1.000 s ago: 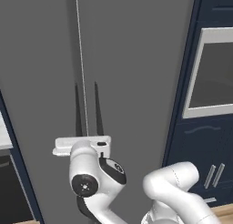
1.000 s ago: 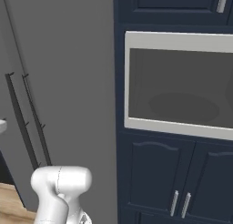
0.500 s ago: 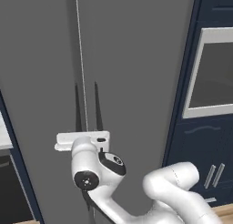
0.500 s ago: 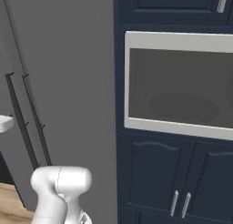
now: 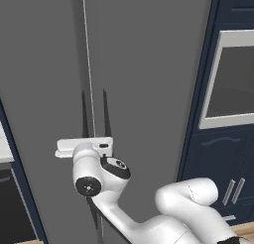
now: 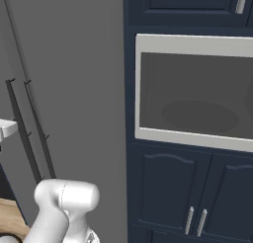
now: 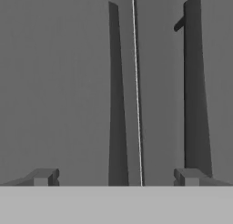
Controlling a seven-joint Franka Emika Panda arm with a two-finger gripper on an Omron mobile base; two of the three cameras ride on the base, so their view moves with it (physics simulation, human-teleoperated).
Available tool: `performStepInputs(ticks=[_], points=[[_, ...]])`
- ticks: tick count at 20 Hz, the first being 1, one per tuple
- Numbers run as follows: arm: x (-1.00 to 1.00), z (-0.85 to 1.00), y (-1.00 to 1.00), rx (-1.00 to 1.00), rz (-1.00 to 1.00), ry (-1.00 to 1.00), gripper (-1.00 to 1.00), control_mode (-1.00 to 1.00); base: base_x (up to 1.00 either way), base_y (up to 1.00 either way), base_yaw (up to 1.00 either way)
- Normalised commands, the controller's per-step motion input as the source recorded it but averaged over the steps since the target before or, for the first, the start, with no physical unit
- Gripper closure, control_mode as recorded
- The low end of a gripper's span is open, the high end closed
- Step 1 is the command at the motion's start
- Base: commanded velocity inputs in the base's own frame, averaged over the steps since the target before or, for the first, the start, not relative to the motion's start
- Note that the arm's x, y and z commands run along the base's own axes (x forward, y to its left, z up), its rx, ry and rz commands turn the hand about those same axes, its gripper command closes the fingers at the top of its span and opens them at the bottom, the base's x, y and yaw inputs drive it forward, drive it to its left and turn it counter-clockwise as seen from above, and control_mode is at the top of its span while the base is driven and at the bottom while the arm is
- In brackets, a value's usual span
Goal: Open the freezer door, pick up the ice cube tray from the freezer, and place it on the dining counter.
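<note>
Dark grey flat freezer door shut; black bar handles flanking centre seam; two-finger gripper spread wide, empty, near.

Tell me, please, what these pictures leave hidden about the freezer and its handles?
- Freezer interior and ice cube tray: behind the closed freezer door, every view.
- Lower handle ends: hidden by the gripper, hand view.
- Lower handles: hidden by the arm, left base view.
- Gripper open; contact with handle unclear.

My arm is glossy white with rounded links, dark joint caps – one round black disc, perhaps a bolt.
</note>
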Motion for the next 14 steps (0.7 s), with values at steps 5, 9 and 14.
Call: performStepInputs(ticks=[5, 9, 14], points=[[0.19, 0.0, 0.13, 0.0, 0.0, 0.0, -1.0, -1.0, 0.0, 0.0, 0.0], [0.08, 0.0, 0.0, 0.0, 0.0, 0.0, -1.0, -1.0, 0.0, 0.0, 0.0], [0.12, 0.0, -0.01, 0.0, 0.0, 0.0, -1.0, -1.0, 0.0, 0.0, 0.0]])
